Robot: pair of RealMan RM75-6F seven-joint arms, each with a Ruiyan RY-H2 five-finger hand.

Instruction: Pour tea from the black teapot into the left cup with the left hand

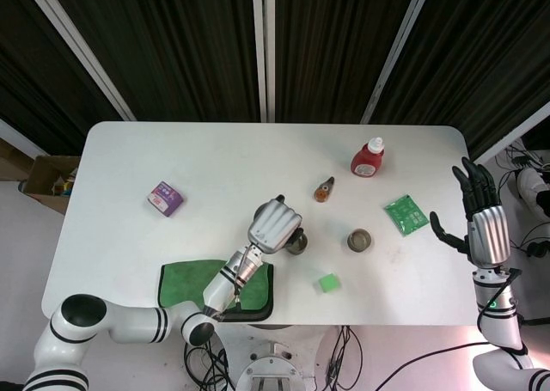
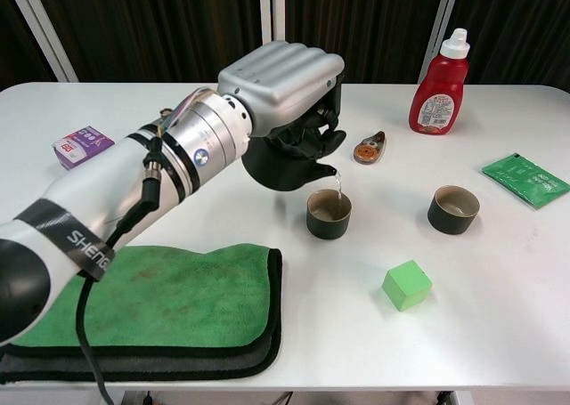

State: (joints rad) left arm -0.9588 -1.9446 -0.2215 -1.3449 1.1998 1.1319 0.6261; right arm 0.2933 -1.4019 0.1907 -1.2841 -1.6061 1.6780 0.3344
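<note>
The black teapot (image 2: 283,158) is gripped in the left robot hand (image 2: 283,76) and tilted above the left cup (image 2: 329,214), a thin stream reaching it. The right robot hand (image 1: 483,221) is held open off the bench (image 2: 499,280). If the tilt is steepened, tea could be spilled past the rim.

The left arm (image 2: 116,200) reaches from the 7 o'clock corner of the chest view toward 1 o'clock, its silver forearm rising to the wrist. The left hand (image 2: 285,80) sits at the end with its metal back turned up, dark fingers (image 2: 307,142) curled under and closed round the black teapot (image 2: 280,165), which is tipped toward 4 o'clock. In the head view, the right hand (image 1: 483,223) stands upright at 3 o'clock beyond the table edge, fingers spread apart and pointing to 12 o'clock, holding nothing.
</note>
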